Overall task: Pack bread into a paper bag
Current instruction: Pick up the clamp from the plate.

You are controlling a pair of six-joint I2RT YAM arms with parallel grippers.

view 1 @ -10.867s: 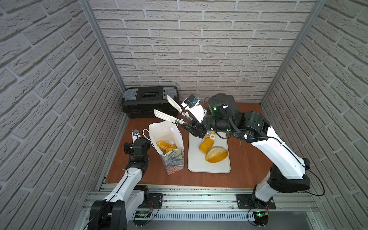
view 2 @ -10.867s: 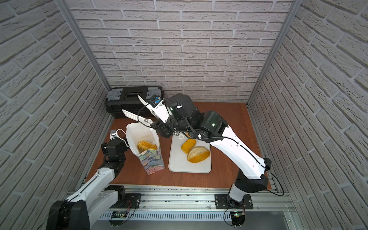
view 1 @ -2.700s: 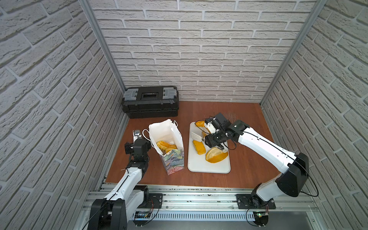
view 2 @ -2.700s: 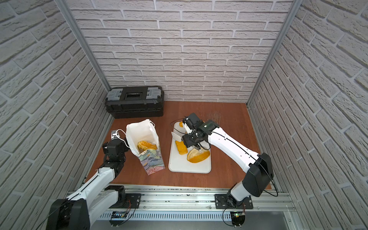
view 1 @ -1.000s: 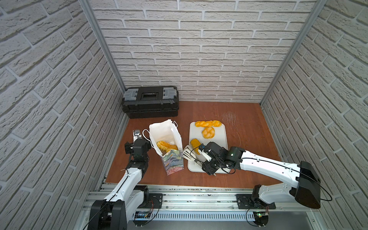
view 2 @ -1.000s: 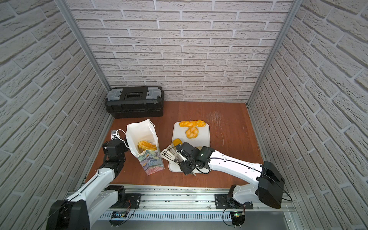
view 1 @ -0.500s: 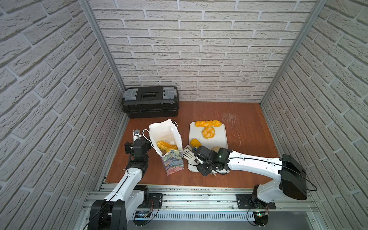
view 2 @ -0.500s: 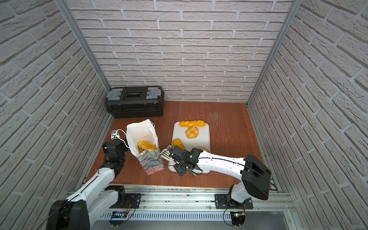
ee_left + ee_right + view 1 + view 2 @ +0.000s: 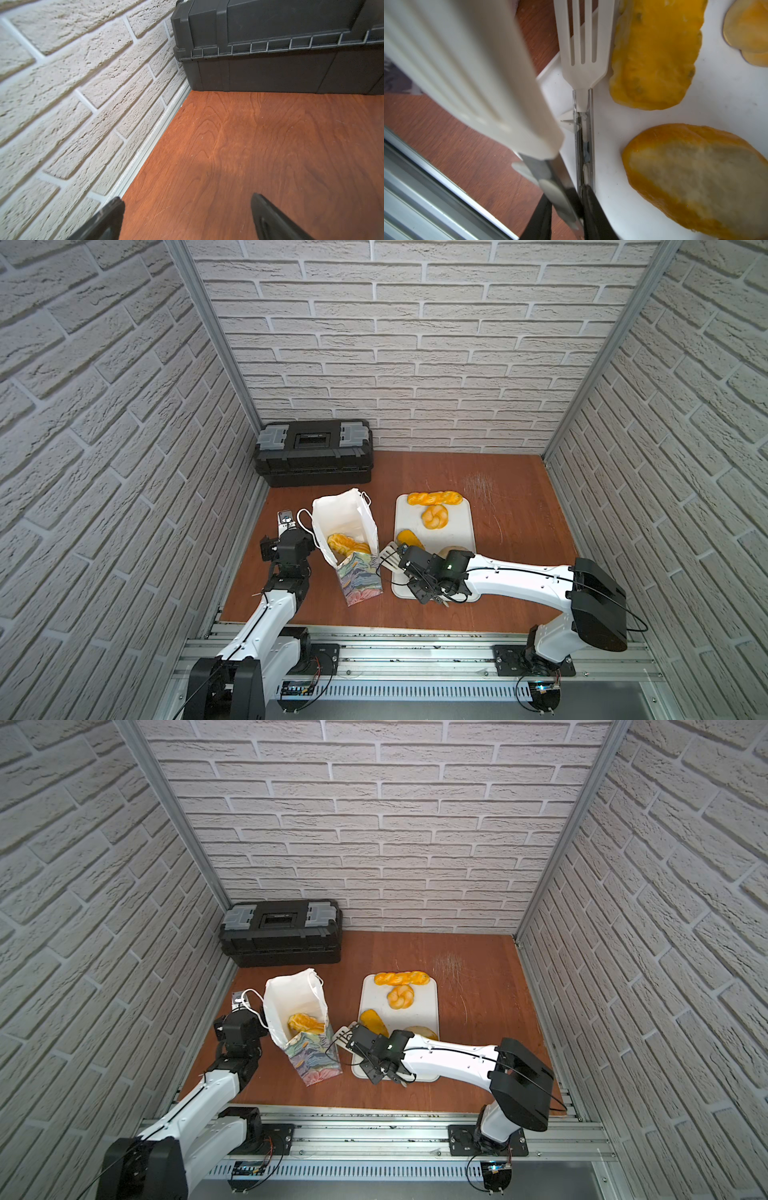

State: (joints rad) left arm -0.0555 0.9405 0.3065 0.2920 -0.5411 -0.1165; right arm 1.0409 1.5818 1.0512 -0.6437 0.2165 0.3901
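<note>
Over the near corner of the tray (image 9: 457,526), just beside the paper bag (image 9: 361,585), the right end effector (image 9: 566,214) was clamped on white tongs (image 9: 583,52) that held no bread; their slotted paddle lay alongside the small loaf (image 9: 407,538), not around it. Some bread pieces (image 9: 347,543) sat in the bag, while the braided stick (image 9: 434,498), knot roll (image 9: 435,517) and oval loaf (image 9: 695,176) lay on the tray. The left end effector (image 9: 187,207) hung open over bare desk (image 9: 519,510), bracing nothing, so a misjudged scoop could shove the loaf away or tip the bag.
</note>
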